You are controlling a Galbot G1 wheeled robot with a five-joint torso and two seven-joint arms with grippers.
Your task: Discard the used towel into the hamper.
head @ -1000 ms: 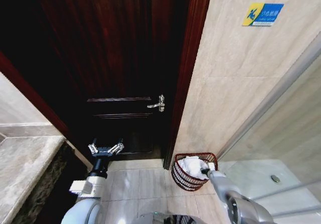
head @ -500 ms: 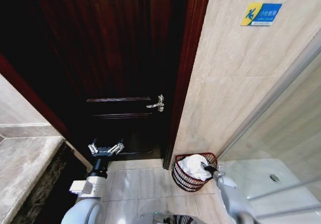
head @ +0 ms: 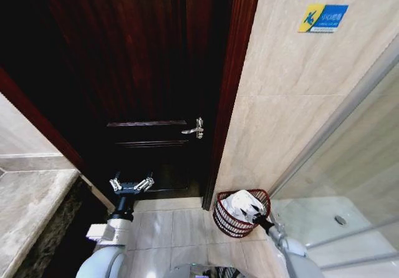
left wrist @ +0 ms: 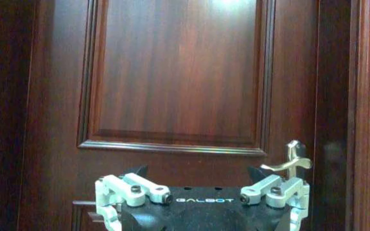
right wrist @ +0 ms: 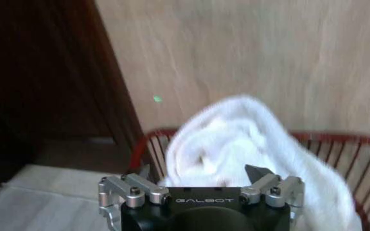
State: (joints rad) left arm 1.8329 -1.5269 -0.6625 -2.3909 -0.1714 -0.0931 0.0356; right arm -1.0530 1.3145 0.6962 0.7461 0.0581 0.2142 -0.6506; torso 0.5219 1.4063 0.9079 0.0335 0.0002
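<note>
From the head view we see the hamper [head: 242, 214] on the floor [head: 181, 228] against the tiled wall [head: 280, 122], just right of the dark door [head: 143, 91]. The towel [head: 242, 204] sits heaped inside it, bulging above the rim. Our right gripper [head: 262, 217] is at the hamper's near right edge, the towel lying just ahead of it toward the wall; the right arm reaches forward and down from the lower right. The left gripper [head: 131, 185] is raised before the door, well apart from the hamper, so the right arm is clearly the nearer one.

In the left wrist view the left gripper [left wrist: 201, 202] faces the door panel with its jaws spread wide and nothing between them; the handle [left wrist: 291, 161] shows beside it.

In the right wrist view the right gripper [right wrist: 198, 192] is spread wide and holds nothing. The towel [right wrist: 236, 139] mounds directly beyond it, inside the hamper [right wrist: 358, 154]. We judge the towel already dropped in.
</note>
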